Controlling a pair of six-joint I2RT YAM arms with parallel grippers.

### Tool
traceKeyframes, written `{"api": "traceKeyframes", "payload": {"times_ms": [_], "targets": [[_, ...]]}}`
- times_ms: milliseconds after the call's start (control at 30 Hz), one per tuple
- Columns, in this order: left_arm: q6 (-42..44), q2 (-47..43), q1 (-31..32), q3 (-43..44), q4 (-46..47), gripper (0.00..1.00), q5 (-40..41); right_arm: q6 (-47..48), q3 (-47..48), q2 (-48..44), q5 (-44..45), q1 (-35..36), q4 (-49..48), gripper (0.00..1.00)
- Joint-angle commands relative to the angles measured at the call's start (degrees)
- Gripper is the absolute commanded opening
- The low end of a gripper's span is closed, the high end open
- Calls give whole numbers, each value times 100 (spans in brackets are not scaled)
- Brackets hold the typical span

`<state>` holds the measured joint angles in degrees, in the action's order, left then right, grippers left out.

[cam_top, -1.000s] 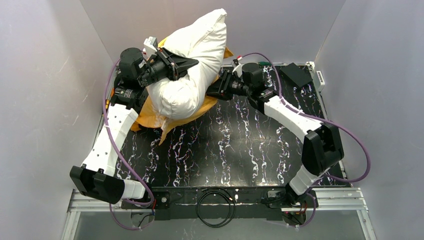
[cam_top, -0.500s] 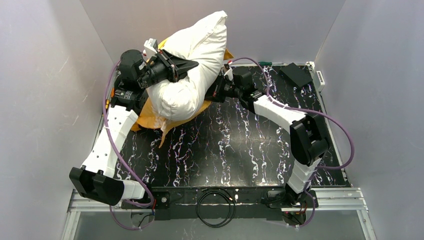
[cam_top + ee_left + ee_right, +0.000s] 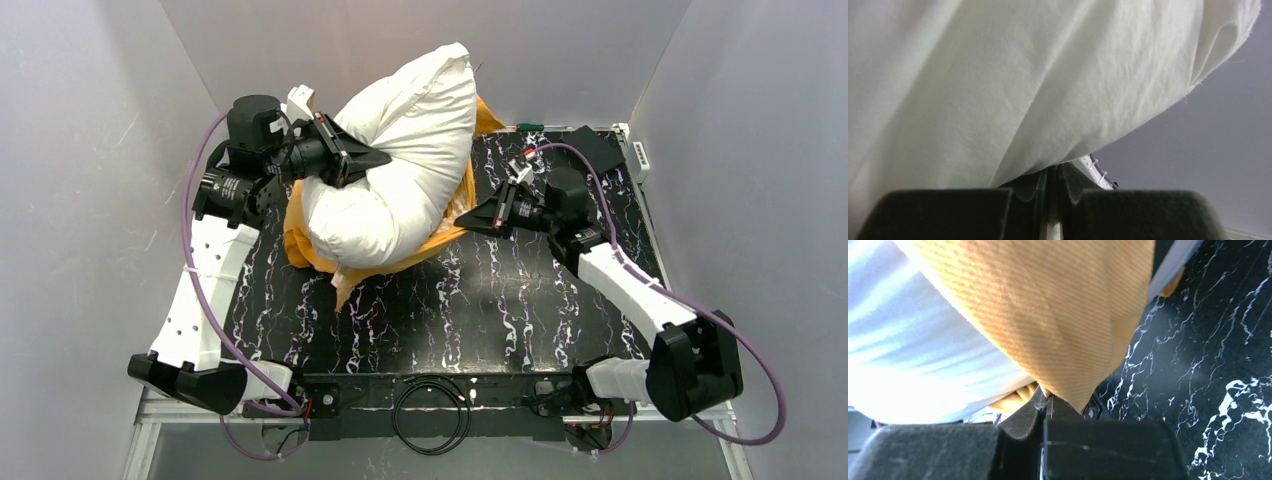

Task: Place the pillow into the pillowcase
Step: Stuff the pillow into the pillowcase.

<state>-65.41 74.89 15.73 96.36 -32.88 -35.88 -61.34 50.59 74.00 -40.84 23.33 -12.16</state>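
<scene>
Black, white-veined marble-look tabletop (image 3: 500, 300), grey walls (image 3: 90, 150) around. Plump off-white fabric pillow (image 3: 400, 160) raised at far left, with the bright orange fabric pillowcase (image 3: 1048, 310) bunched beneath it. Left gripper (image 3: 383, 157) clenched on pillow cloth. Right gripper (image 3: 464, 227) pinches pillowcase edge, fingers tight together.

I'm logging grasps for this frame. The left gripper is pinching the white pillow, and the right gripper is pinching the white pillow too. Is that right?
Not quite. The right gripper is shut on the orange pillowcase, not the pillow; the right wrist view shows orange fabric caught at its tip. The left gripper does pinch the white pillow.
</scene>
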Motion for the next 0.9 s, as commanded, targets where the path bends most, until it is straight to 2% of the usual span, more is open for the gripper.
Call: {"api": "traceKeyframes", "payload": {"times_ms": [0, 267, 367, 500, 567, 633, 700, 733, 767, 800, 867], "targets": [[793, 143, -263, 118, -1530, 0, 994, -102, -204, -582, -1093, -347, -661, 1], [1085, 302, -265, -109, -1886, 0, 1040, -1442, -333, -632, -1850, -363, -3204, 1], [1218, 241, -265, -217, -2057, 0, 1292, -1455, 38, -681, -1938, -365, -3064, 1], [1372, 227, -263, -171, -2355, 0, 1674, -746, 815, -853, -2092, -364, -1727, 1], [1484, 264, -263, -13, -2552, 0, 1994, -134, 1195, -930, -2132, -369, -589, 1], [1585, 314, -264, 292, -2794, 0, 2356, 1073, 1681, -941, -1983, -412, 1385, 1], [1696, 407, -267, 579, -2943, 0, 2617, 2534, 2204, -864, -1137, -506, 3857, 1], [1738, 444, -268, 715, -2974, 0, 2673, 2958, 2355, -835, -402, -521, 4698, 3], [1749, 484, -266, 816, -2967, 0, 2654, 3102, 2410, -818, -59, -522, 5231, 21], [1741, 521, -269, 894, -2920, 0, 2583, 3114, 2401, -840, 36, -523, 5221, 37], [1697, 601, -268, 900, -2705, 0, 2094, 2779, 2393, -897, 105, -517, 4828, 59]]}}
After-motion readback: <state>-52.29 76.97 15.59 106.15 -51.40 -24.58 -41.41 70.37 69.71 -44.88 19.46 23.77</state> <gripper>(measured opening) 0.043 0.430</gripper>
